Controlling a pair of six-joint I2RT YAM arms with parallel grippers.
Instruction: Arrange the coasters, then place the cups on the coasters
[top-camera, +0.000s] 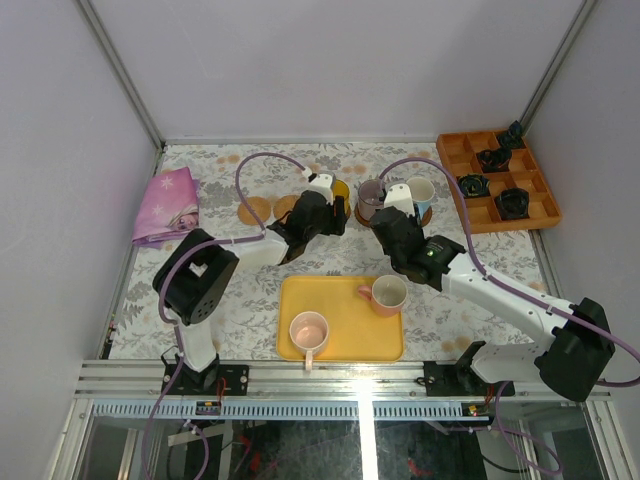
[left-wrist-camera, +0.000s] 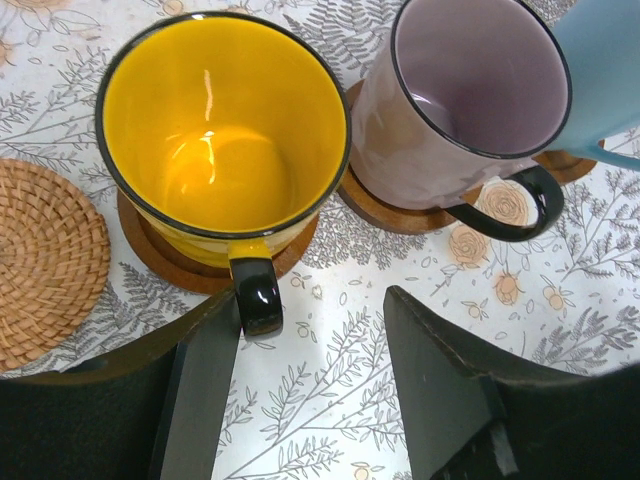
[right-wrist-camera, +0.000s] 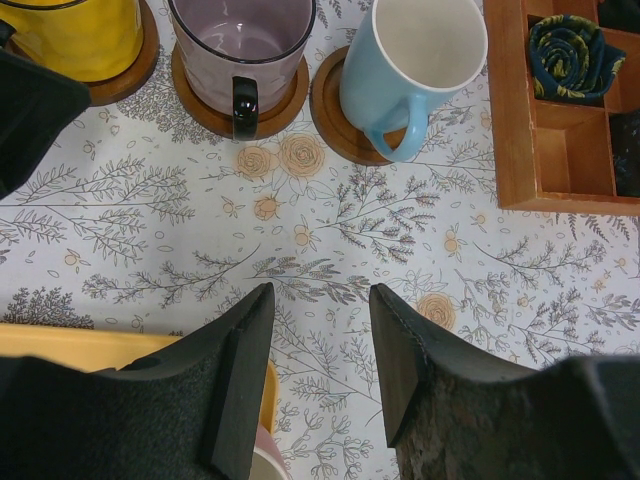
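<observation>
A row of three cups stands on dark brown coasters. The yellow cup (left-wrist-camera: 225, 120) rests on its coaster (left-wrist-camera: 150, 255), with its black handle (left-wrist-camera: 258, 295) right beside one finger of my left gripper (left-wrist-camera: 312, 330). That gripper is open, with the handle between its jaws. To the right are the purple-grey cup (left-wrist-camera: 470, 90) on a coaster (left-wrist-camera: 385, 210) and the light blue cup (right-wrist-camera: 410, 50) on another (right-wrist-camera: 335, 110). My right gripper (right-wrist-camera: 322, 310) hangs open and empty in front of them. Two pink cups (top-camera: 309, 330) (top-camera: 387, 294) sit on the yellow tray (top-camera: 340, 345). Two tan coasters (top-camera: 255, 211) (top-camera: 285, 207) lie bare.
An orange compartment tray (top-camera: 497, 180) holding dark rolled items stands at the back right, close to the blue cup. A pink cloth (top-camera: 167, 205) lies at the left edge. Both arms (top-camera: 245, 250) (top-camera: 490, 290) reach over the table's middle, either side of the yellow tray.
</observation>
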